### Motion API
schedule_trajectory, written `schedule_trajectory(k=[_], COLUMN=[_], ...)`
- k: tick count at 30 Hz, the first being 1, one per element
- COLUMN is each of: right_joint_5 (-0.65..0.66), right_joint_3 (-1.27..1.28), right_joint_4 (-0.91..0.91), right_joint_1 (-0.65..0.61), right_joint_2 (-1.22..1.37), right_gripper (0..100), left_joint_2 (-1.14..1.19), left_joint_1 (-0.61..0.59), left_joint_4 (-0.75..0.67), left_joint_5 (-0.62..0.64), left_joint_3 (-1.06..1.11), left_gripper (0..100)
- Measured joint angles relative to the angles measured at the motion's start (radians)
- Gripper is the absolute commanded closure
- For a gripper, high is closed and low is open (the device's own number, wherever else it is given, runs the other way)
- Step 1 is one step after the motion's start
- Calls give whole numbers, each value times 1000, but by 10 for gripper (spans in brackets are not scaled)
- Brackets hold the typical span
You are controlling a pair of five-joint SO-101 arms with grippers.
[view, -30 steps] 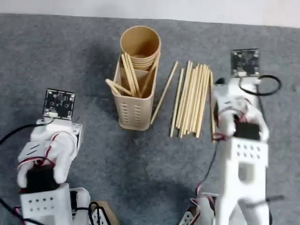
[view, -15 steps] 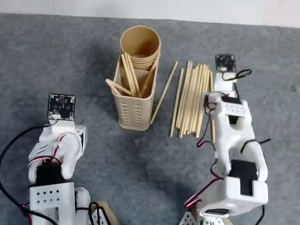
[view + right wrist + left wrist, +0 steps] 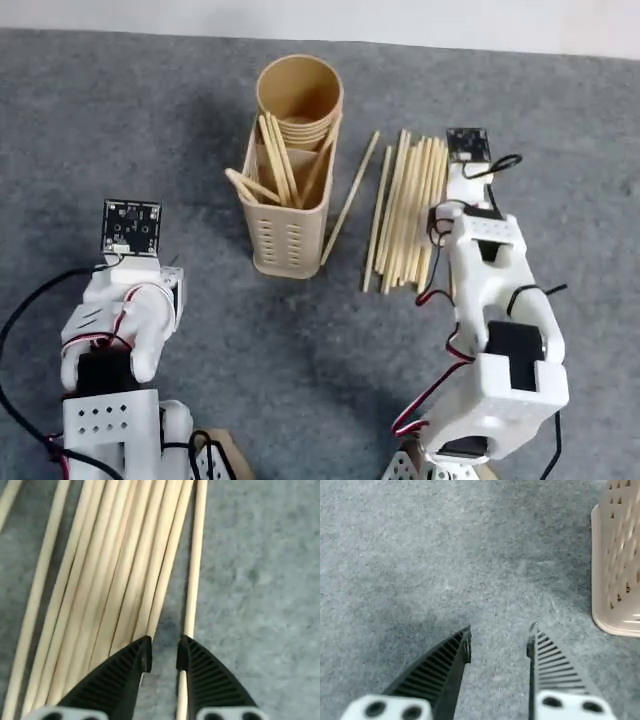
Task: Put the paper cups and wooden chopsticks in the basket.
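Moved: our right arm has swung in and dipped toward the loose chopsticks (image 3: 405, 215) over the last second, and its wrist now hangs over the pile's outer edge; our left arm has drawn back slightly and settled
Right gripper (image 3: 160, 656): we see it low over the grey mat (image 3: 150, 120) about midway along the pile's outer edge, jaws only narrowly apart and gripping nothing; the outermost stick (image 3: 194, 575) runs beneath one finger, not between the two
Left gripper (image 3: 499, 642): jaws spread wide and empty over bare mat, with the basket's corner (image 3: 620, 580) near it but apart
Paper cups (image 3: 299, 95): nested in one stack, upright in the far compartment of the basket (image 3: 290, 235)
Stowed sticks (image 3: 278, 160): a handful stand tilted in the near compartment, tips resting against the rim and the cups
Leaning stick (image 3: 350, 200): outside the basket, on the mat with one end just beside its wall; we cannot tell if it touches
Done: we judge the cups part finished, since we see no cup on the mat, and the chopsticks part begun
Left: the whole loose bundle beside the basket, plus the leaning stick, so most of the sticks are not yet in
Stage: we take this as the start of another pick, with the jaws not yet around any stick
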Motion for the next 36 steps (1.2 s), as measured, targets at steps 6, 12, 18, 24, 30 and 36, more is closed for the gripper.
schedule_trajectory(k=[6, 12, 18, 24, 30, 36], right_joint_5=[-25, -25, -25, -25, -34, -110], right_joint_3=[8, 14, 11, 8, 12, 15], right_joint_4=[2, 6, 6, 0, 6, 11], right_joint_1=[-43, -55, -48, -29, -29, -35], right_joint_2=[-66, -68, 14, 38, 18, -206], right_gripper=[828, 828, 854, 991, 992, 992], left_joint_2=[0, 0, 0, 0, 0, -2], left_joint_1=[0, 0, 0, 0, 0, -2], left_joint_4=[-2, -2, -2, -2, -2, -2], left_joint_5=[0, 0, 0, 0, 0, 0], left_joint_3=[0, 0, 0, 0, 0, 9], left_gripper=[794, 794, 794, 794, 794, 794])
